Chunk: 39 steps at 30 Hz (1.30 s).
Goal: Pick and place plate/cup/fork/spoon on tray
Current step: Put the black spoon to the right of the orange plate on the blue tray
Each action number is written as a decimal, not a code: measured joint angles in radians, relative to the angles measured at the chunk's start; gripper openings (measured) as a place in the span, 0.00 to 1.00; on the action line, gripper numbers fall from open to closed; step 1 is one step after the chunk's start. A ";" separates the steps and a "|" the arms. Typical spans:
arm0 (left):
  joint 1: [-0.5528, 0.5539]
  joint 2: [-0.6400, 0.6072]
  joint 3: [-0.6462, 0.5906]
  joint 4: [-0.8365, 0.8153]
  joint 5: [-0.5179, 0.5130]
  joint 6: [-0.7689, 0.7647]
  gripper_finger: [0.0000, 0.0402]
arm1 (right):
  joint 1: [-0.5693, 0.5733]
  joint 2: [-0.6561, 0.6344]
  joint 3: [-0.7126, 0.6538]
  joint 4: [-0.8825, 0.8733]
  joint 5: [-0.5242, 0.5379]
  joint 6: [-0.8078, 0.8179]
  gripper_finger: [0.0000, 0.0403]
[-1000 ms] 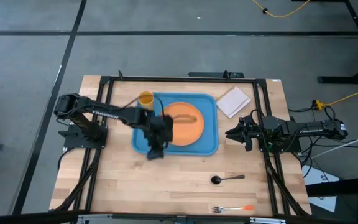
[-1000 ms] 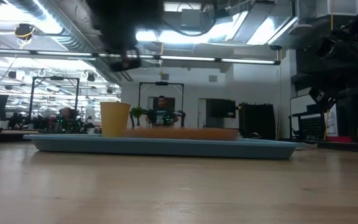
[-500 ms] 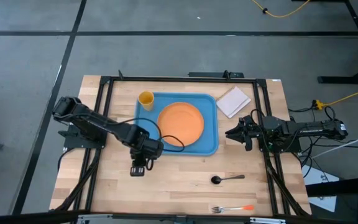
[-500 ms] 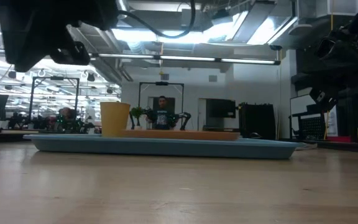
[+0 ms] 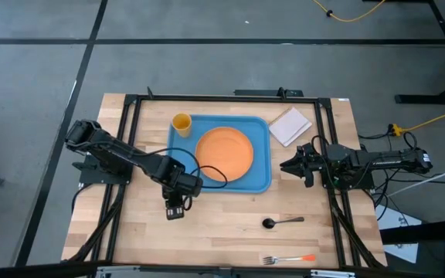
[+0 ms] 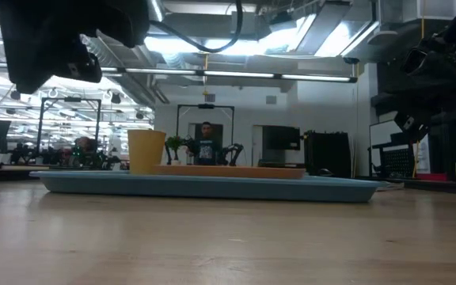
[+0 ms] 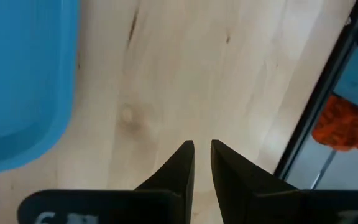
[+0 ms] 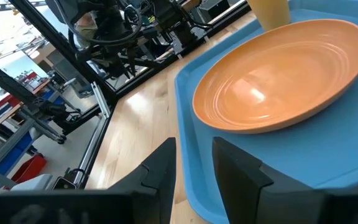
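The orange plate [image 5: 224, 153] lies flat in the light-blue tray [image 5: 259, 182], and the yellow cup [image 5: 181, 122] stands upright in the tray's far left corner. The dark spoon [image 5: 280, 222] and the orange-handled fork [image 5: 288, 259] lie on the table near the front right. My left gripper [image 5: 174, 210] hovers over bare wood just off the tray's near left corner, its fingers [image 7: 202, 148] almost together and empty. My right gripper [image 5: 288, 164] waits at the tray's right side, slightly open and empty, facing the plate [image 8: 278, 74].
A white square pad [image 5: 290, 126] lies at the far right of the tray. Black frame rails [image 5: 122, 177] run along the table's left and right sides. Bare wood lies between the tray and the table's near edge. A person shows far off in the room [image 6: 206, 141].
My left gripper has drawn back from above the tray's near left part toward the table's near edge and a little left. It now hangs over the wood beside the tray. The plate, which the arm partly covered, now shows whole in the tray.
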<state>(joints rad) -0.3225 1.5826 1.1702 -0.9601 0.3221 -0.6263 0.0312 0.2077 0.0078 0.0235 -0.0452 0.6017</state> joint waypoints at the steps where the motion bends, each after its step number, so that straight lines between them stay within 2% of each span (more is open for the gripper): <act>1: -0.005 0.000 0.000 0.000 0.005 0.000 0.12 | 0.000 0.000 0.000 0.000 0.000 0.001 0.27; 6: -0.059 0.000 0.000 -0.064 0.014 0.012 0.12 | 0.000 0.000 0.000 0.000 0.000 0.023 0.27; 10: -0.119 -0.001 0.000 -0.155 -0.107 0.027 0.12 | 0.000 0.000 0.000 0.000 0.002 0.023 0.27; 14: -0.165 -0.082 -0.019 -0.127 -0.209 0.070 0.12 | 0.000 0.000 0.000 0.000 0.002 0.023 0.27; 24: -0.178 -0.497 -0.161 0.097 -0.443 0.228 0.12 | 0.000 0.000 0.000 0.000 0.021 0.021 0.27; 28: -0.157 -0.673 -0.281 0.244 -0.458 0.334 0.12 | 0.000 0.000 0.000 -0.001 0.035 0.018 0.27; 34: -0.087 -0.965 -0.520 0.445 -0.499 0.377 0.12 | 0.000 0.000 0.000 -0.002 0.035 0.015 0.27; 39: -0.021 -1.175 -0.743 0.746 -0.479 0.485 0.12 | 0.000 0.000 0.000 -0.002 0.035 -0.006 0.27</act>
<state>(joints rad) -0.3438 0.4080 0.4272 -0.2145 -0.1565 -0.1414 0.0311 0.2073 0.0078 0.0212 -0.0097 0.5954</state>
